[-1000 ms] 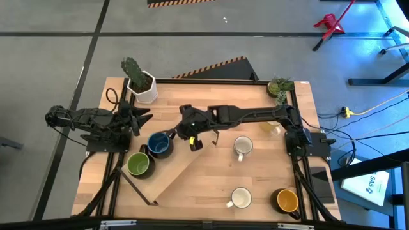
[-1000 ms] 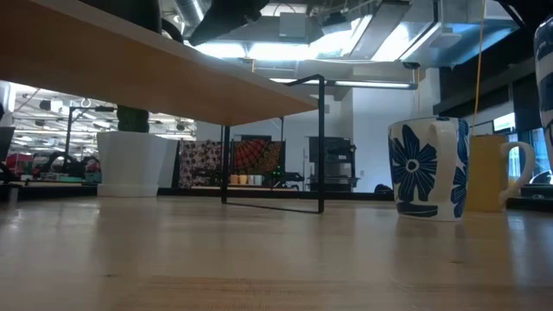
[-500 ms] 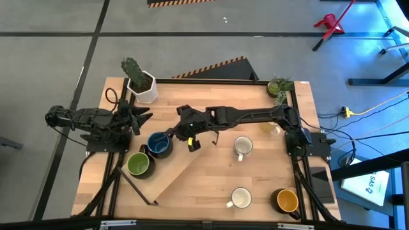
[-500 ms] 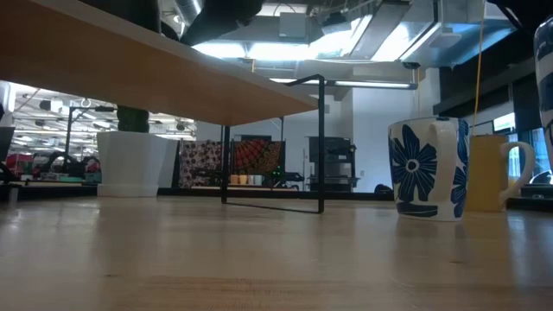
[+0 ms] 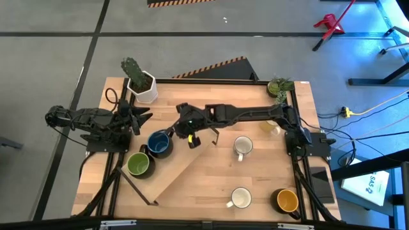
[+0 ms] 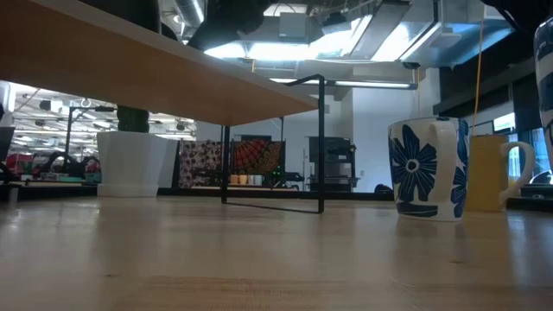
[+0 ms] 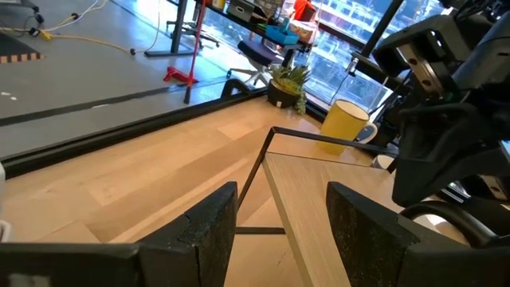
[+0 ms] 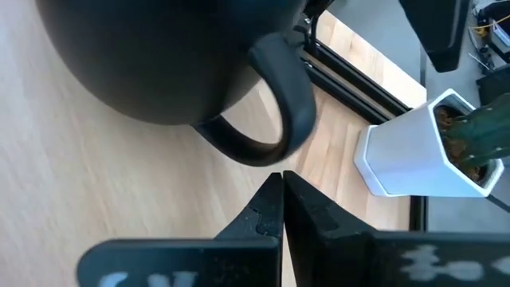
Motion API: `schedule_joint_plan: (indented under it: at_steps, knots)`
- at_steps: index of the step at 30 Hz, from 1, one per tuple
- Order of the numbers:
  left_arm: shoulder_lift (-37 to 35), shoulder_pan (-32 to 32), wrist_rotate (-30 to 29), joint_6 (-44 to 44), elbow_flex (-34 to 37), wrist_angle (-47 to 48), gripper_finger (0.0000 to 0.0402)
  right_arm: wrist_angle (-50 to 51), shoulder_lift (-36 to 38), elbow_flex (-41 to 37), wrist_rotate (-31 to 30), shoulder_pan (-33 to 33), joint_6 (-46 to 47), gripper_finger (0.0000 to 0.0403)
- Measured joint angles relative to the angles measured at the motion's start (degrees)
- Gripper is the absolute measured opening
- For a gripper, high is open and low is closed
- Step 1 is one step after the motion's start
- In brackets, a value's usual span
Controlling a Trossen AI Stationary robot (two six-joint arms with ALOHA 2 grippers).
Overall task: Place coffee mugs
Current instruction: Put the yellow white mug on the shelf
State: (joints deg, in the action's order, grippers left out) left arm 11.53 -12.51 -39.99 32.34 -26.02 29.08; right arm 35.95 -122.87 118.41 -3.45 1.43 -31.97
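The dark blue mug stands on the raised shelf board left of centre, its handle turned toward my right gripper. That gripper is shut, with its tips right at the handle's loop. A green mug stands near the blue one. Two white mugs, a yellow-orange mug and a cream mug stand on the right half. My left gripper waits open at the table's left edge, holding nothing. My right gripper comes slanting down from the table's right side, its shut fingertips close to the loop of the blue mug's handle. I cannot tell whether they touch it. The mug stands upright on the shelf board.
A raised wooden shelf board on a thin black frame slants across the near middle. A white cactus pot stands at the far left corner and a small green plant at the far right. Bare wood lies between the white mugs.
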Motion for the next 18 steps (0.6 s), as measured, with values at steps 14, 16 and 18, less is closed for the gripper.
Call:
schedule_joint_plan:
  at_steps: [14, 16, 18]
  knots:
    - [0.0, 0.0, 0.0, -0.2, 0.0, 0.0, 0.0188, 1.0, 1.3, 1.7, -4.5, -1.1, -0.1, 0.0000]
    - [0.0, 0.0, 0.1, -0.4, 0.0, 0.0, 0.0188, 0.2, 1.2, 1.7, -2.0, -1.7, 0.0, 0.0000]
    - [0.0, 0.0, 0.1, -0.4, 0.0, 0.0, 0.0188, 0.2, 1.1, 1.6, -0.7, -1.9, 0.1, 0.0000]
